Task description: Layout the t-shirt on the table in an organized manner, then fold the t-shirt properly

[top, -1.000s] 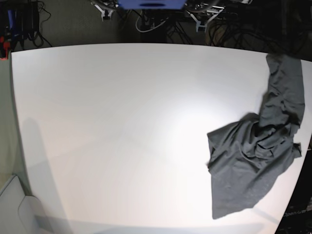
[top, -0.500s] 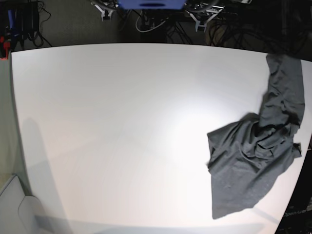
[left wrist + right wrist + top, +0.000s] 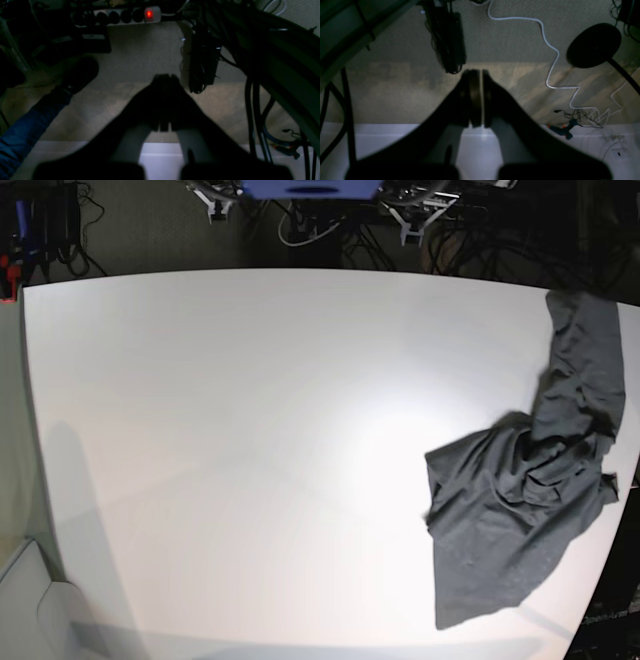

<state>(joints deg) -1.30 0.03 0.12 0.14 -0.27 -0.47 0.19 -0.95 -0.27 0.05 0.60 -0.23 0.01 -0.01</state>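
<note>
t-shirt (image 3: 530, 500) crumpled at table (image 3: 250, 430) right edge

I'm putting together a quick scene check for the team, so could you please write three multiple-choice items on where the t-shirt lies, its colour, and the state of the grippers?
1. In the base view, where does the t-shirt lie on the table?
A. left edge
B. centre
C. right side

2. What colour is the t-shirt?
A. dark grey
B. red
C. white

3. How do the left gripper and right gripper stand?
A. both wide open
B. both shut, holding nothing
C. both clamped on the t-shirt

Answers:
1 C, it is bunched along the right side.
2 A, plain charcoal fabric.
3 B, the fingertips meet with only floor behind them.
</note>
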